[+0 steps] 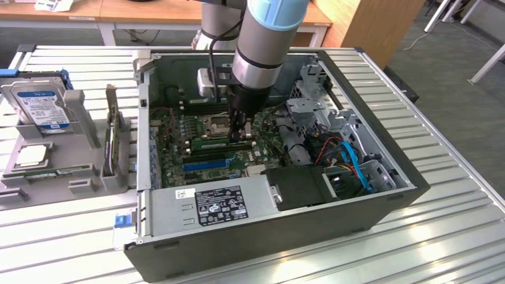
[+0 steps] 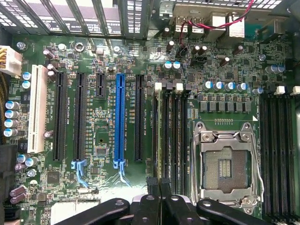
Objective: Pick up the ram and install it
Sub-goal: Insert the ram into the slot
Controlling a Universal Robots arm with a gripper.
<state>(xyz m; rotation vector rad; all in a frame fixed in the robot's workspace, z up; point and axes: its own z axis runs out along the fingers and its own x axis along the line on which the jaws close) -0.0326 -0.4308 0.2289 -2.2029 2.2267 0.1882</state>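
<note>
Exterior view: the long, thin green ram stick (image 1: 211, 144) stands in a slot just beside the silver square processor socket (image 1: 217, 124), with the black fingers (image 1: 236, 135) drawn together over its end. Wrist view: the ram (image 2: 156, 131) shows edge-on beside the socket (image 2: 225, 164). The fingers (image 2: 151, 185) are closed at its edge, and I cannot tell whether they grip it.

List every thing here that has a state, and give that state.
hand: shut on the ram.
ram: on edge in a slot beside the CPU socket; whether it is latched cannot be told.
case: open, lying on its side.
CPU socket: empty.
blue slot: empty.
hard drive: upright in its holder.
</note>
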